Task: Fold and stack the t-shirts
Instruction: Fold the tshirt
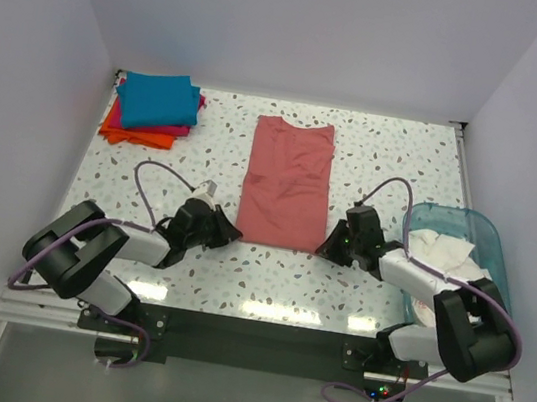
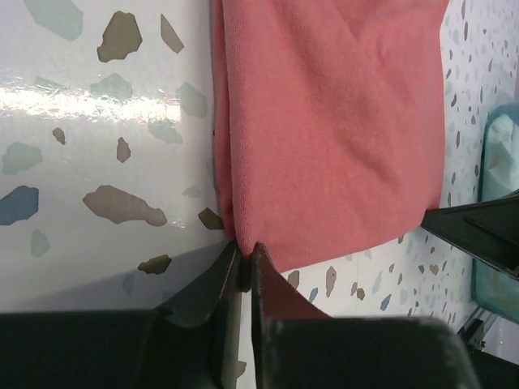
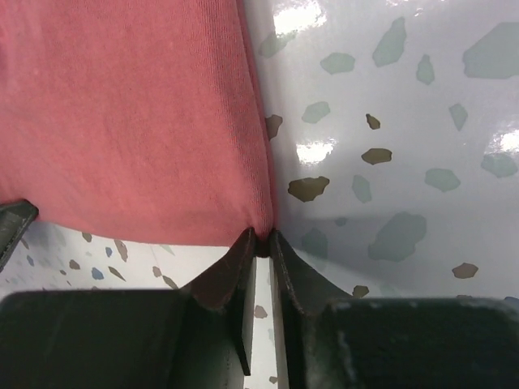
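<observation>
A: Quick status. Where's the shirt?

B: The salmon-red shirt [image 1: 287, 182] lies flat in the middle of the worktop [image 1: 396, 159]. It's a long strip running from near the far edge toward the near edge. The sides look folded in and the sleeves tucked, going by the straight edges.

A: Fingers?

B: My left gripper [image 2: 246, 253] is pinched together on the shirt's near-left corner. My right gripper [image 3: 261, 240] is pinched together on the near-right corner. In both wrist views the cloth goes in between the tips. Both hands are low at the surface.

A: Lifted?

B: No. The near hem lies flat on the worktop.

A: What's done?

B: Three shirts are folded and piled at the far-left corner. The teal-blue shirt [image 1: 158, 100] is on top, the magenta-pink shirt [image 1: 197, 110] under it, and the orange shirt [image 1: 142, 135] at the bottom.

A: What's left?

B: The crosswise folds, I'd say. The near hem goes up toward the collar end, probably twice to match the pile's size. Then I carry it to the far-left corner and set it on the teal one.

A: Anything else?

B: The blue tub [image 1: 476, 232] at the right edge holds pale cloth [image 1: 438, 249]. I can't tell whether that's more shirts. If not, this is the last one.
</observation>
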You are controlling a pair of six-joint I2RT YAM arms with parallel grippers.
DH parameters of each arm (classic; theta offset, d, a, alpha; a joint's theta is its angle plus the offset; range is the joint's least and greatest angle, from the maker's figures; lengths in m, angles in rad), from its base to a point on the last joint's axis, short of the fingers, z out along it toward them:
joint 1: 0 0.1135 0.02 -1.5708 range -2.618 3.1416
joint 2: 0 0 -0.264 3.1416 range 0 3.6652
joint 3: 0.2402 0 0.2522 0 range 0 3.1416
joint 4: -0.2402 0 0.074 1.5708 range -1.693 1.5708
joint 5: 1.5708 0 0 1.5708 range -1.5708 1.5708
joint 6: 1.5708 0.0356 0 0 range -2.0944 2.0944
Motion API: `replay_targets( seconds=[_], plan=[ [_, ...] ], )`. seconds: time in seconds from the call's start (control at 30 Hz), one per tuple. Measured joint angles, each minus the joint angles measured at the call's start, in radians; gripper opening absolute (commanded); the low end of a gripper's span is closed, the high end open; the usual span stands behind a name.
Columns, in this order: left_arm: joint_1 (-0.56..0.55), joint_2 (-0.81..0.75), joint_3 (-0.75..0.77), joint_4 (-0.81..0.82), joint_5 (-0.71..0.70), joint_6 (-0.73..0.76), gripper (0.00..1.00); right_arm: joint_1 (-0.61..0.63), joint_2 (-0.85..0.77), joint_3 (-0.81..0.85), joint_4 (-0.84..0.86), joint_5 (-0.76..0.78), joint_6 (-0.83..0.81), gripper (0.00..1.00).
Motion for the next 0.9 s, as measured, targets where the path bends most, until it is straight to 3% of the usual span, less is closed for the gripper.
replay_targets(
  seconds=[0.07, 0.27, 0.57, 0.73, 0.9],
  plan=[
    [-0.002, -0.005, 0.001, -0.013, 0.002, 0.001, 0.00, 0.000, 0.005, 0.003, -0.005, -0.002, -0.006, 0.00],
    [-0.013, -0.159, 0.001, -0.180, 0.006, 0.028, 0.00, 0.009, -0.071, 0.027, -0.087, -0.018, -0.049, 0.00],
    [-0.126, -0.723, -0.066, -0.537, -0.027, 0.039, 0.00, 0.137, -0.574, -0.061, -0.306, -0.019, -0.106, 0.00],
    [-0.217, -0.957, -0.083, -0.761, -0.056, 0.005, 0.00, 0.183, -0.796, -0.080, -0.472, -0.020, -0.105, 0.00],
    [-0.225, -0.953, 0.032, -0.898, -0.123, 0.024, 0.00, 0.186, -0.779, 0.032, -0.566, -0.007, -0.121, 0.00]
  ],
)
